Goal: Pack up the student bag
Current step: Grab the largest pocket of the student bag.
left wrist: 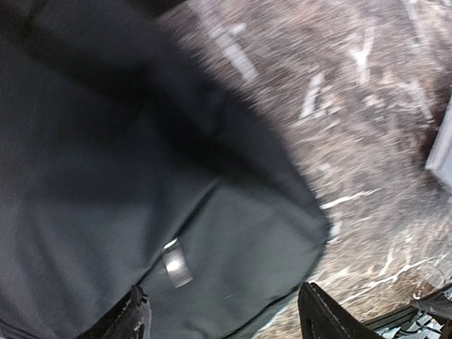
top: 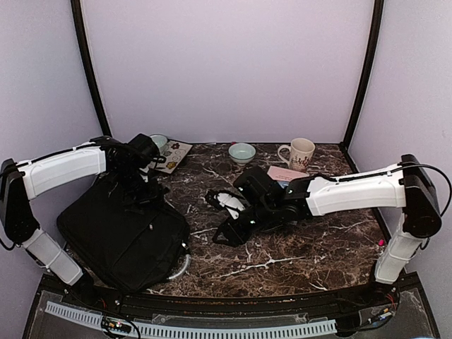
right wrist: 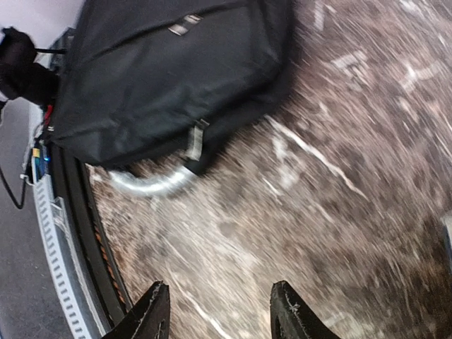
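Observation:
The student bag [top: 123, 233] lies flat at the table's left front, black, with its grey-white curved handle [top: 182, 267] at the near right corner. My left gripper [top: 147, 189] hovers over the bag's far edge. In the left wrist view it [left wrist: 226, 321] is open, with black bag fabric [left wrist: 106, 176] and a zipper pull [left wrist: 176, 265] beneath. My right gripper [top: 229, 232] is low over the middle of the table, right of the bag. Its wrist view shows it [right wrist: 220, 314] open over bare marble, with the bag [right wrist: 162, 70] and handle [right wrist: 152, 182] ahead. Both wrist views are blurred.
At the back stand a pale bowl [top: 242, 152], a mug [top: 299, 153], a pink booklet [top: 286, 174], and a patterned sheet [top: 173, 154] with a small cup [top: 159, 141].

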`<state>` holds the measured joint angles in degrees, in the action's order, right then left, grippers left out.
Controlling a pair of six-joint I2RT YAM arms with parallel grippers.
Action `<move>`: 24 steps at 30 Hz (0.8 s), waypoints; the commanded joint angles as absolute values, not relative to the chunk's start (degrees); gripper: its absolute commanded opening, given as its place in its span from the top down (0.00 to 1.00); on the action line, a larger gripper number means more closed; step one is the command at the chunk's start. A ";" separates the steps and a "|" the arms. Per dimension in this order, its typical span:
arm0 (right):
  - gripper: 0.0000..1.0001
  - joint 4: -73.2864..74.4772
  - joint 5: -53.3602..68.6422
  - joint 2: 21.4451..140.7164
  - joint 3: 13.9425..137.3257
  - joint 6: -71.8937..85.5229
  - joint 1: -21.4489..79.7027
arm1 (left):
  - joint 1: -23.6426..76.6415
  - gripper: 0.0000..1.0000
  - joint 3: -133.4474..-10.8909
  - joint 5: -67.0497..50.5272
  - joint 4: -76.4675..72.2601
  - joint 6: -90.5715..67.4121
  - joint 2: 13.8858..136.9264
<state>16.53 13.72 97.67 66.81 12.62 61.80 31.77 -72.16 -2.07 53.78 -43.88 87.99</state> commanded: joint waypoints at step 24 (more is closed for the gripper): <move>0.70 13.85 8.09 124.84 91.51 6.86 68.66 | 31.46 0.28 -50.99 -0.50 64.80 -50.60 61.52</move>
